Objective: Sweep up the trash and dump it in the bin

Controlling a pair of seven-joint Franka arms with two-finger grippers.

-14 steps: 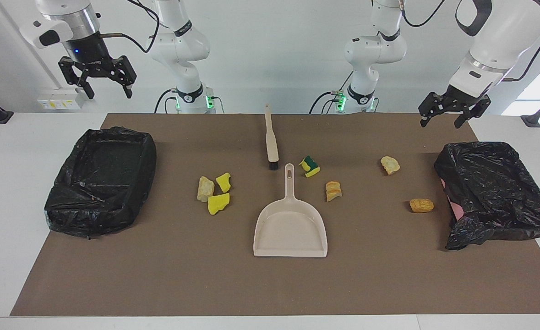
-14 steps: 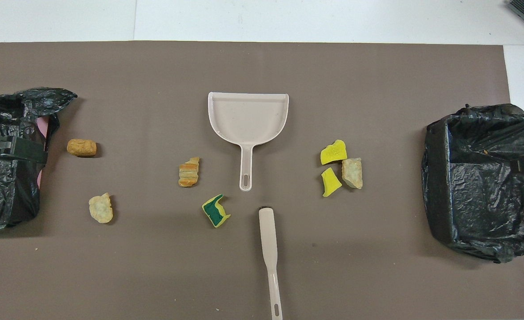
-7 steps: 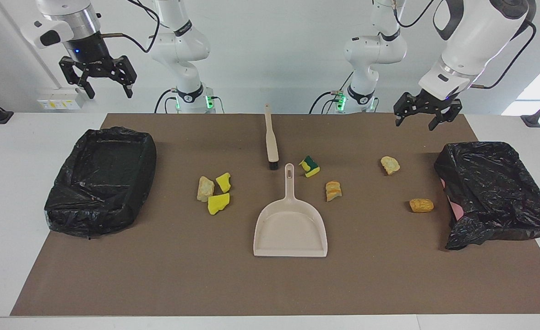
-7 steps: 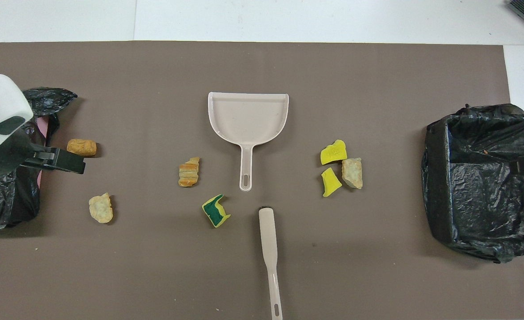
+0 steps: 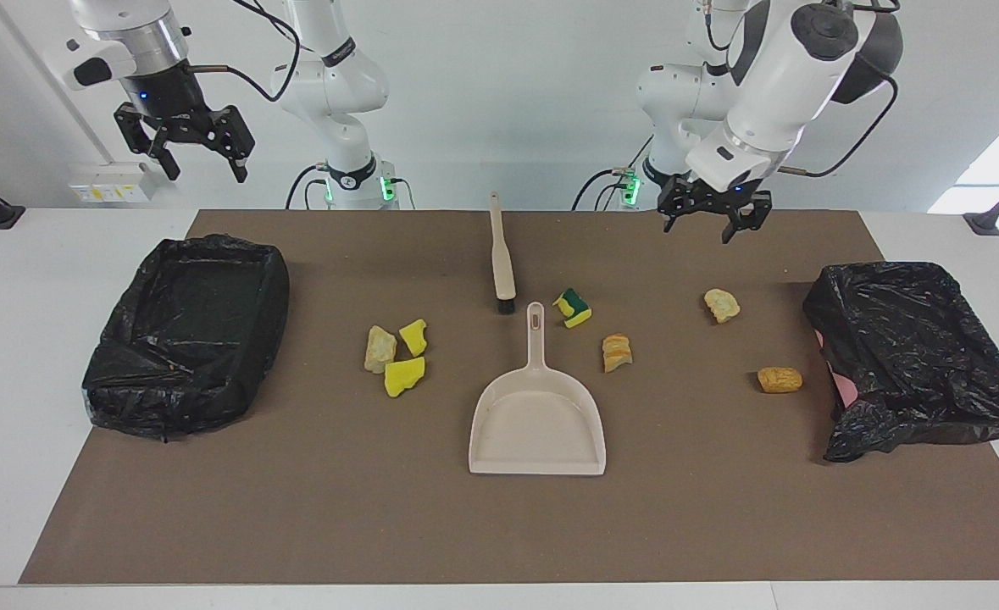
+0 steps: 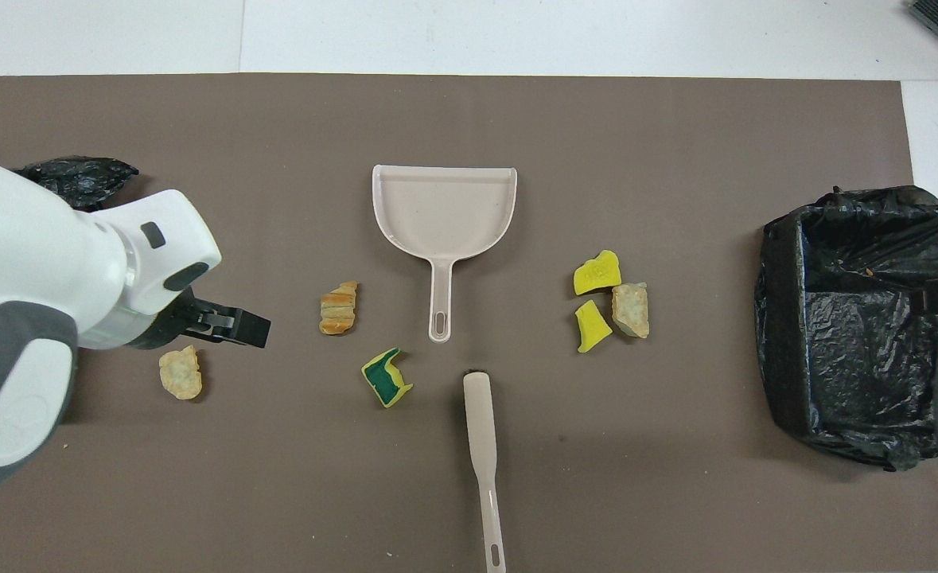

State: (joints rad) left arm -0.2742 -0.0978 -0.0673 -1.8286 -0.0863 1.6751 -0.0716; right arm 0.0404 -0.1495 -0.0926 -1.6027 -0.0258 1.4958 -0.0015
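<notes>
**Facing view: sweep not yet begun, both grippers empty**

Facing view shows the left gripper (image 5: pixel 713 222) open and empty, raised over the brown mat (image 5: pixel 296 508) near the robots' edge. The right gripper (image 5: pixel 184 146), also open, waits above the black-lined bin (image 5: pixel 185 330). Beige brush (image 5: pixel 502 254) and beige plastic dustpan (image 5: pixel 538 415) lie untouched mid-table, yellow sponge and tan bread scraps (image 5: pixel 397 352) scattered beside them. Next, judging by this, comes grasping the brush handle. White walls surround.

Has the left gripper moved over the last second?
Yes. The left gripper, open and empty, has swung from above the bin at its own end toward the table's middle, nearer the brush.
</notes>
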